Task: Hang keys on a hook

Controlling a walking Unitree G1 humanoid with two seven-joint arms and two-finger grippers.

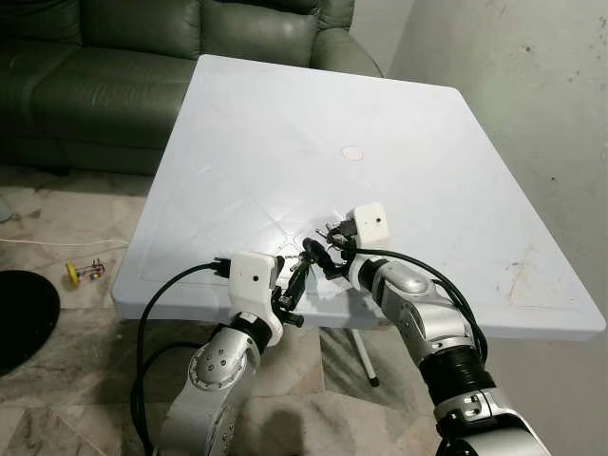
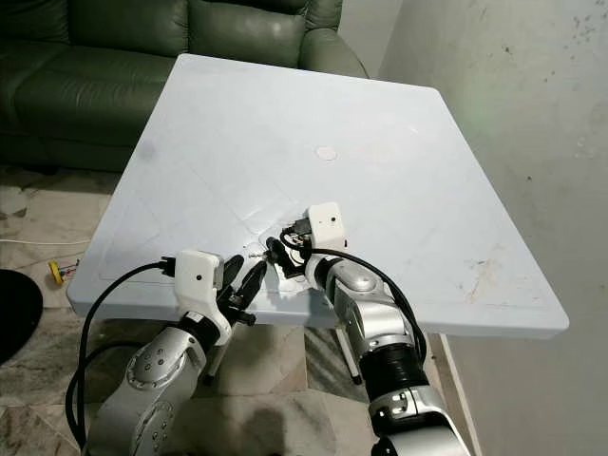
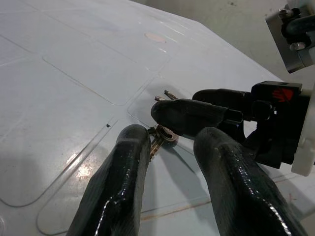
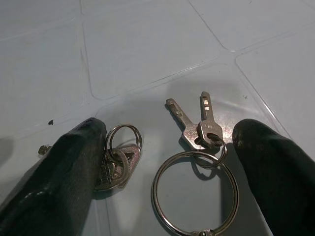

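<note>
Both grippers are seen low over the white table (image 1: pixel 456 142), just inside its near edge, about mid-width. Left gripper (image 3: pixel 170 147): fingers apart, nothing held; one finger tip is placed right by a small key bunch (image 4: pixel 118 160). Right gripper (image 4: pixel 167 162): fingers spread wide, nothing clamped, set down either side of the keys (image 4: pixel 194 125). The keys lie flat on the table betw. the right fingers: 2 silver keys on a small ring, linked to a large ring (image 4: pixel 194 194). Key blades point away from the near edge, toward table centre; long axes approx. parallel, slightly splayed. Farther on, a small round mark (image 1: pixel 352 153) sits near table centre. Beyond the far edge, a green sofa (image 1: pixel 114 66) is seen.
</note>
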